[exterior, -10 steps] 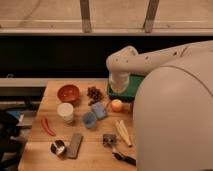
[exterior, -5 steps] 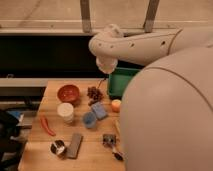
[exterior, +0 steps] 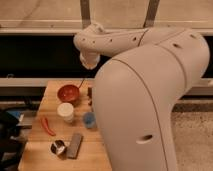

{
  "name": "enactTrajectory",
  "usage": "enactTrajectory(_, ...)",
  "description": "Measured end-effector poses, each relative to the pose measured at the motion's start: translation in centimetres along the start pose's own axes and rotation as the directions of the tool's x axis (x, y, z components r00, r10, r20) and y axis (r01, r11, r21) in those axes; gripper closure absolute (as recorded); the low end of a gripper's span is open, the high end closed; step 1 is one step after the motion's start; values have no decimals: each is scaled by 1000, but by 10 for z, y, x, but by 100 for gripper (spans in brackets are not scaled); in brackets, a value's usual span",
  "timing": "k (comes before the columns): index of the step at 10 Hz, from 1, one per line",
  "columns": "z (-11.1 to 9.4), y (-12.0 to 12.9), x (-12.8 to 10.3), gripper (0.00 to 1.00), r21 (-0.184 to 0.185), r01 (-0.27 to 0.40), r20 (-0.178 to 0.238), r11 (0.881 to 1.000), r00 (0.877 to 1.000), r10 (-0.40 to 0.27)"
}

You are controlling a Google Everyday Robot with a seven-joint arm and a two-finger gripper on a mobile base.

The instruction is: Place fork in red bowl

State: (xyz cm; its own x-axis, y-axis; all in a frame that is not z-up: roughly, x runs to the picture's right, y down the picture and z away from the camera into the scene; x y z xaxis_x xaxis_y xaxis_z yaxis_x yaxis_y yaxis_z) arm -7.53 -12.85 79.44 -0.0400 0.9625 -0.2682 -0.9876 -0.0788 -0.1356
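Note:
The red bowl [exterior: 68, 93] stands at the back of the wooden table [exterior: 40, 150], left of my arm. A thin straight sliver, which looks like the fork [exterior: 81, 83], slants down from under the arm's end towards the bowl's right rim. My gripper [exterior: 88, 66] is at the end of the white arm, just above and to the right of the bowl. What it holds is that thin sliver. My large white arm covers the right half of the table.
A white cup [exterior: 65, 111] stands in front of the red bowl, with a small blue cup [exterior: 89, 120] to its right. A red chili [exterior: 47, 126], a metal tin [exterior: 58, 147] and a grey block [exterior: 75, 145] lie near the front. Dark items sit at the table's left edge.
My arm has swung left and towards the camera, so it now hides the right side of the table. The arm's end has come near the red bowl.

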Motion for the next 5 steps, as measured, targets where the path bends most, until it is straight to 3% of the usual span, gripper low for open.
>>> enactTrajectory(2,25,13,2,100,-80,26,-45,996,999,-29)
enactTrajectory(5,48,26,16,100,-137,48,-107,989,992,-63)
